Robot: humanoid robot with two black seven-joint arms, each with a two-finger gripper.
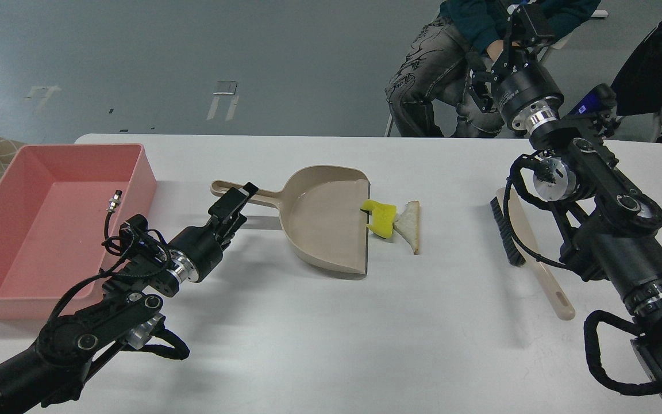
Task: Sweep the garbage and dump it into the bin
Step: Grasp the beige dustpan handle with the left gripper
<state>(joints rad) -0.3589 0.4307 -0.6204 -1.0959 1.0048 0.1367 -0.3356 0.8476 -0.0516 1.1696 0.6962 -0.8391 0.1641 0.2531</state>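
**While the left gripper closes in on the dustpan handle, keep the pan's lip put**

With the left gripper (238, 202) sitting at the dustpan (322, 218) handle, you're at the grasp step by my read. Contact isn't clear from this angle, so I can't tell if it's actually clamped. Confirm grip before you move anything.

Right gripper (523, 17) is up at 1 o'clock, high off the table (308, 345), end-on and dark; can't tell its opening. It holds nothing I can see.

Garbage sits at table centre, right at the pan's mouth: yellow chunk (381, 217) overlapping the lip, bread slice (410, 225) touching it on the 3 o'clock side. Bin (49, 230) is at 9 o'clock, nothing in it. Brush (523, 247) lies untouched at 3 o'clock, bristles facing the scraps.

Tips:
- Pin the pan flat; the lip needs to stay flush to the table or the slice slides under.
- Sweep toward 9 o'clock, low and short.

Materials: pan is smooth beige plastic, scoop-shaped, dark rubbery lip. Chunk looks spongy, notched, light; probably bounces. Slice is thin, triangular, crust edge. Bin is rigid salmon-pink plastic, plain walls.
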